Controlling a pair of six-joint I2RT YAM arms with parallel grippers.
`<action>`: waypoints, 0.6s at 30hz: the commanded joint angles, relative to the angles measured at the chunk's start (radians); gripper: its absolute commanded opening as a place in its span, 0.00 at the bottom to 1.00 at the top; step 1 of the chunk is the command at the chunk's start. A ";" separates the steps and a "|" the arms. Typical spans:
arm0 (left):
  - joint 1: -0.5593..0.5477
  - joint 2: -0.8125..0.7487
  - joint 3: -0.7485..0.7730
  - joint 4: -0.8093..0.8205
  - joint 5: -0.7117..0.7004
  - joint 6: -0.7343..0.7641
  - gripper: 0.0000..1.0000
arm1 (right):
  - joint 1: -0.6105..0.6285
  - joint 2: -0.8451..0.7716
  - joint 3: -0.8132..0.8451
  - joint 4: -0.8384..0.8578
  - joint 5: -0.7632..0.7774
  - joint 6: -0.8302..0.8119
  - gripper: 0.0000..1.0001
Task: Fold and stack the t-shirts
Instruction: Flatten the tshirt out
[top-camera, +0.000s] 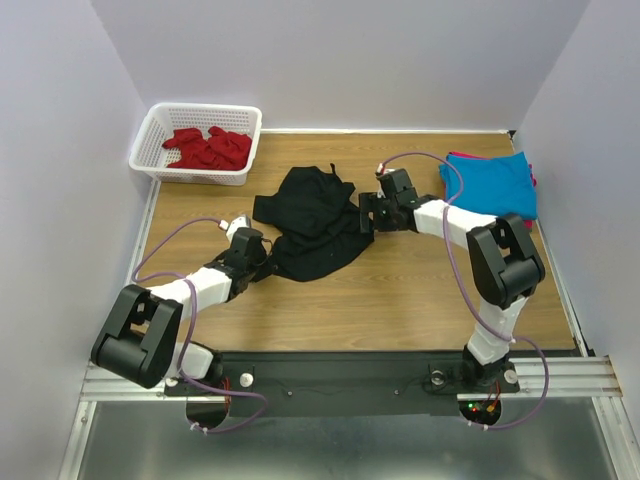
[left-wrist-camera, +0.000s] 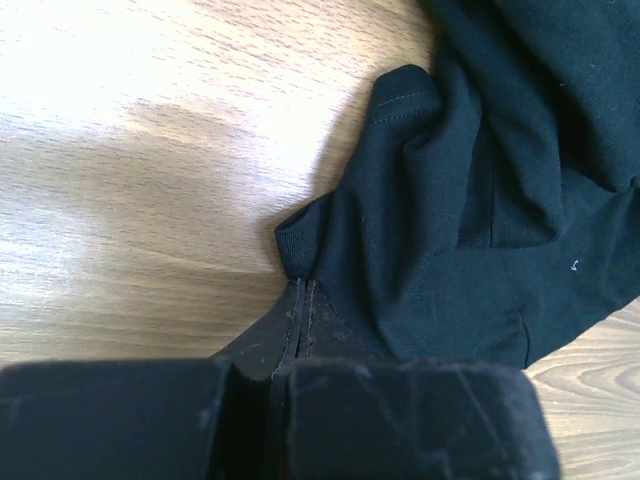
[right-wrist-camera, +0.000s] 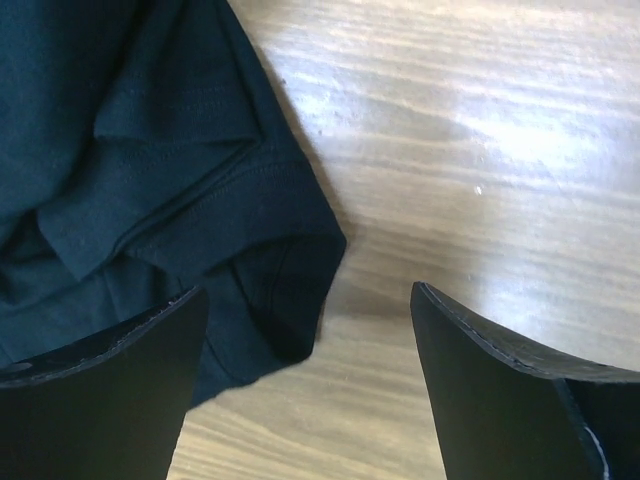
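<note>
The black t-shirt (top-camera: 312, 222) lies crumpled in the middle of the wooden table. My left gripper (top-camera: 262, 256) is at its near left edge and is shut on a corner of the black cloth (left-wrist-camera: 300, 245); the jaws are pressed together there (left-wrist-camera: 303, 300). My right gripper (top-camera: 366, 214) is open at the shirt's right edge, low over the table. In the right wrist view a hemmed fold of the shirt (right-wrist-camera: 290, 270) lies between the fingers (right-wrist-camera: 130, 370), nearer the left one. A folded turquoise-blue t-shirt (top-camera: 492, 184) lies at the far right on a red one (top-camera: 531, 180).
A white lattice basket (top-camera: 158, 132) at the far left corner holds crumpled red t-shirts (top-camera: 208, 148). Grey walls stand on three sides. Bare wood (top-camera: 400, 290) shows in front of the black shirt.
</note>
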 joint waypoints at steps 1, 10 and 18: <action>-0.005 -0.009 0.009 -0.014 0.001 0.033 0.00 | 0.003 0.037 0.070 0.058 -0.012 -0.067 0.85; -0.007 -0.107 -0.006 -0.010 0.024 0.045 0.00 | 0.003 0.113 0.120 0.068 -0.115 -0.102 0.32; -0.010 -0.331 0.115 -0.067 0.067 0.099 0.00 | 0.003 -0.163 0.053 0.065 -0.133 -0.080 0.01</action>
